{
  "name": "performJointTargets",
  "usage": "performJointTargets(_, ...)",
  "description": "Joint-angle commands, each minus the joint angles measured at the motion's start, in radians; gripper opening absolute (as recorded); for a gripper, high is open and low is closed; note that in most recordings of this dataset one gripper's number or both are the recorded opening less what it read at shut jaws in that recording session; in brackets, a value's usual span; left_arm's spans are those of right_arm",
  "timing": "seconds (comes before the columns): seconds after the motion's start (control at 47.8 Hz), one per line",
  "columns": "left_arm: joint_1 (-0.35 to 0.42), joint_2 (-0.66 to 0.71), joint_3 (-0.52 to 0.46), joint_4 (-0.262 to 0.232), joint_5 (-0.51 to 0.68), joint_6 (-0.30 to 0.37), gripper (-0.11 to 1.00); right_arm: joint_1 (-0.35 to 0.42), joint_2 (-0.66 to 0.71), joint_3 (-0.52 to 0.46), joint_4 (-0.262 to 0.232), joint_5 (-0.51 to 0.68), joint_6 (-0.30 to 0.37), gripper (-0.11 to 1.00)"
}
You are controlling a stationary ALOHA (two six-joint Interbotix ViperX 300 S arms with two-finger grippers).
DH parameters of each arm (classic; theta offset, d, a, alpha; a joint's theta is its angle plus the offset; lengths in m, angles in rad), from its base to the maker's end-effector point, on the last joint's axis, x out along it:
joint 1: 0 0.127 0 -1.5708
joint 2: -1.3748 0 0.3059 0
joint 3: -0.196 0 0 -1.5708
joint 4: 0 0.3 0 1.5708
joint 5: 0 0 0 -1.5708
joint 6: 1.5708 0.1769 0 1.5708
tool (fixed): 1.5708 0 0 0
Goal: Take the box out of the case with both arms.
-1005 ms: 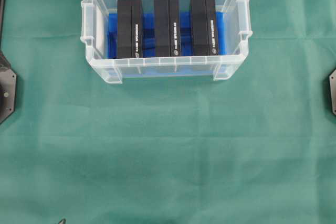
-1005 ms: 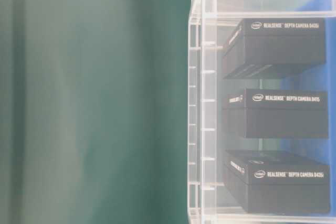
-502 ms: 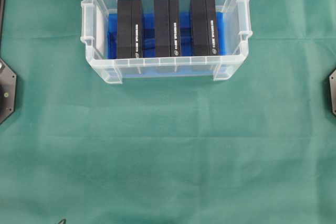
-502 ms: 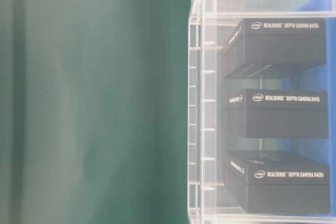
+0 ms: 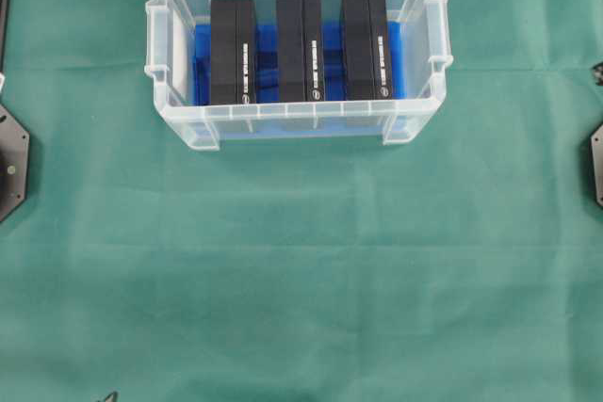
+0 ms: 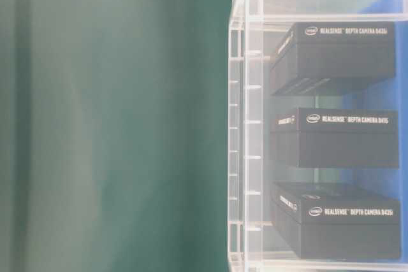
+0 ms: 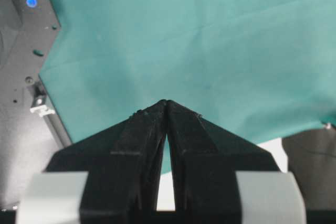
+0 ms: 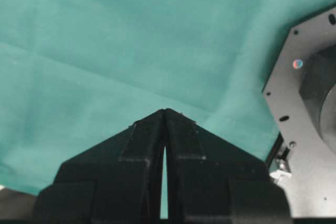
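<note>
Three black rectangular boxes [image 5: 303, 48] are standing inside the clear plastic case [image 5: 179, 118] (long axes front-to-back), well apart from both pressed-together pincers, left pincer [image 7: 166, 104] and right pincer [image 8: 165, 112].

- We record a green cloth [image 5: 301, 270] laid flat over the work surface. In the left wrist view it spreads ahead of the left gripper [image 7: 167, 102] and to both sides of it.
- We note a long crease [image 8: 105, 75] in the cloth, running slantwise just ahead of the right gripper [image 8: 165, 111].
- We note the cloth's edge behind and to the right of the left gripper's tips, with a bare white surface [image 7: 270, 148] exposed beyond it.
</note>
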Motion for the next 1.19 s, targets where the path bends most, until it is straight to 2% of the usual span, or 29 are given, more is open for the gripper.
performJointTargets(0.0,0.032,-0.003,-0.026,0.014,0.005,0.014,0.00,-0.015,0.003,-0.026,-0.028,-0.012,-0.015,0.00)
performJointTargets(0.105,0.114,-0.003,-0.026,0.017,0.005,0.080,0.00,-0.087,0.009,-0.029,-0.063,-0.025,-0.086,0.00)
performJointTargets(0.314,0.350,0.017,-0.037,0.014,-0.002,0.313,0.00,-0.311,0.046,-0.041,-0.066,-0.060,-0.296,0.00)
performJointTargets(0.419,0.431,0.035,-0.048,0.012,-0.002,0.382,0.00,-0.408,0.084,-0.055,-0.064,-0.086,-0.377,0.00)
performJointTargets(0.523,0.482,0.051,-0.055,0.012,-0.009,0.420,0.00,-0.462,0.130,-0.077,-0.064,-0.103,-0.440,0.00)
performJointTargets(0.67,0.497,0.058,-0.058,0.012,-0.051,0.453,0.00,-0.472,0.163,-0.097,-0.064,-0.104,-0.471,0.00)
performJointTargets(1.172,0.497,0.064,-0.009,0.002,-0.140,0.451,0.00,-0.472,0.153,-0.084,-0.061,-0.115,-0.476,0.00)
